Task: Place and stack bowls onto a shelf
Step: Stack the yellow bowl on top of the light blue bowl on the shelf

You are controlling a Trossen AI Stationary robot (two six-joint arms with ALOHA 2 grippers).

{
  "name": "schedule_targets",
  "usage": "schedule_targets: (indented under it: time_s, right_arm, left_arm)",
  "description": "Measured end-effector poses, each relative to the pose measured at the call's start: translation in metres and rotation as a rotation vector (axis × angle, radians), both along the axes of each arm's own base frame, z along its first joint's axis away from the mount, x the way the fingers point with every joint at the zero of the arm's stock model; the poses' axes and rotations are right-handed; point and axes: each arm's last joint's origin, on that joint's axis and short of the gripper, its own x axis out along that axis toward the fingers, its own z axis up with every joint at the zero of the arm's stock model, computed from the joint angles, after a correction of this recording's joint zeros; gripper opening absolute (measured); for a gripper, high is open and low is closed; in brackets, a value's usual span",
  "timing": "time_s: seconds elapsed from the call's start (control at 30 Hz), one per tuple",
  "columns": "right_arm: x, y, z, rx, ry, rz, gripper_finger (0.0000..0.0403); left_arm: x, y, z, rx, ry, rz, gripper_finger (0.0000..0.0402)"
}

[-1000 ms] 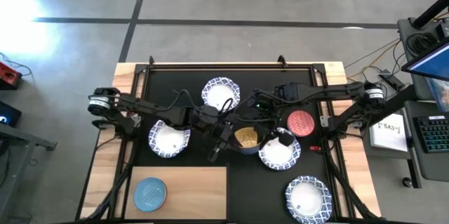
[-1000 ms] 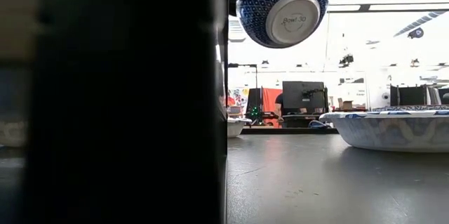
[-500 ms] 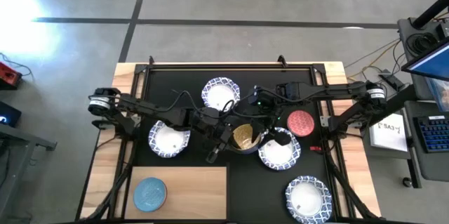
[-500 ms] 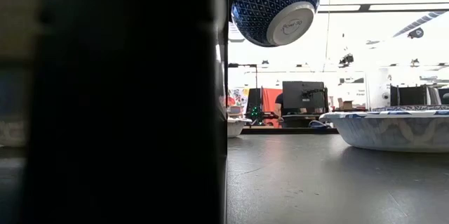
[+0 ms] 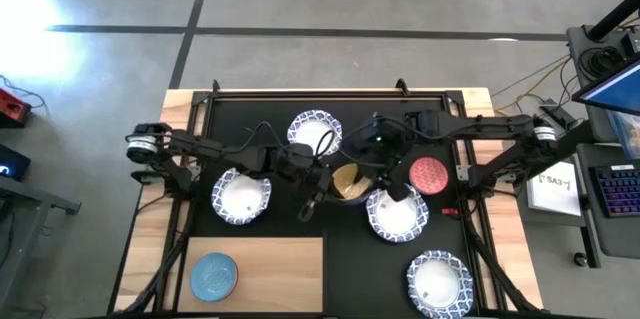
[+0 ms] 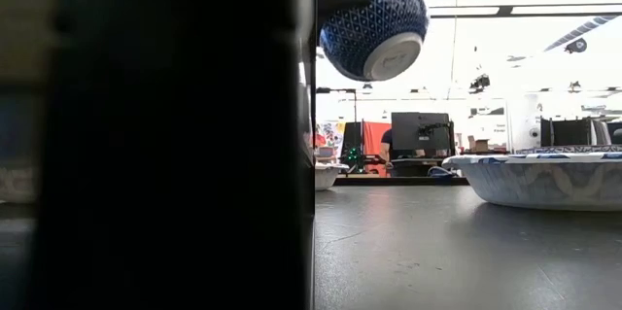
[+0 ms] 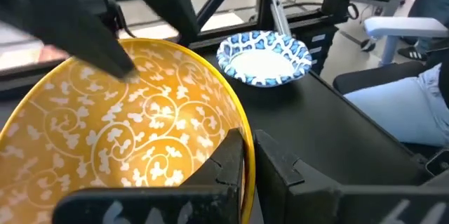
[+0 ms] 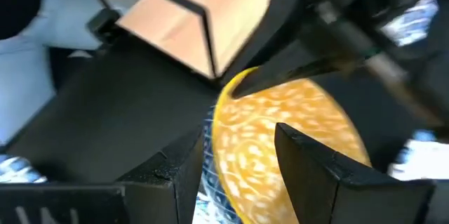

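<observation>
Hanging in the air above the black mat (image 5: pixel 270 221), the golden yellow bowl (image 5: pixel 348 181) is seen near the middle of the table, tilted, with its blue-patterned outer wall and pale foot turned toward the low camera; its rim is pinched by the left gripper (image 7: pixel 249 143), whose fingers are drawn almost together, one inside the yellow wall and one outside it.

The same bowl is straddled on its opposite side by the right gripper (image 8: pixel 238 136); its fingers (image 8: pixel 179 171) are set well apart, one beside the blue outer wall and the other over the yellow inside, and no clamping is shown.

The left arm (image 5: pixel 220 151) is stretched in from the table's left edge and the right arm (image 5: pixel 480 129) from its right, so that the two meet over the bowl.

Four white bowls with blue rims are laid on the mat around this point: one (image 5: pixel 314 133) behind the grippers, one (image 5: pixel 240 197) under the left arm, one (image 5: pixel 396 214) just beside the held bowl, and one (image 5: pixel 438 281) at the front right.

The red-pink bowl (image 5: pixel 428 173) is set below the right arm; the light blue bowl (image 5: pixel 213 274) is placed on the shelf (image 5: pixel 285 259) at the front left, well apart from the rest.
</observation>
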Motion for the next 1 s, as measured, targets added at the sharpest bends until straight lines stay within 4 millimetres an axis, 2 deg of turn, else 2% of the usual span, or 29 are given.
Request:
schedule_targets:
  time_s: [0.27, 0.43, 0.57, 0.73, 0.9, 1.0]
  right_arm:
    - [-0.012, -0.005, 0.021, -0.160, -0.076, -0.134, 0.0166]
    - [-0.024, -0.007, 0.030, -0.203, -0.078, -0.215, 0.0161]
    - [-0.030, -0.008, 0.032, -0.177, -0.054, -0.247, 0.0154]
    - [-0.032, -0.009, 0.029, -0.158, -0.006, -0.268, 0.0146]
    - [-0.033, -0.009, 0.023, -0.159, 0.046, -0.265, 0.0141]
    - [-0.035, -0.009, 0.021, -0.160, 0.069, -0.263, 0.0141]
  left_arm:
    - [-0.002, 0.006, -0.002, -0.019, 0.065, 0.024, 0.0002]
    - [-0.011, 0.010, 0.007, 0.013, 0.095, 0.106, 0.0005]
    - [-0.027, 0.012, 0.022, 0.027, 0.141, 0.176, 0.0006]
    - [-0.050, 0.010, 0.035, -0.060, 0.258, 0.280, 0.0007]
    - [-0.074, -0.006, 0.042, -0.167, 0.405, 0.335, 0.0008]
    - [-0.089, -0.017, 0.051, -0.211, 0.433, 0.397, 0.0008]
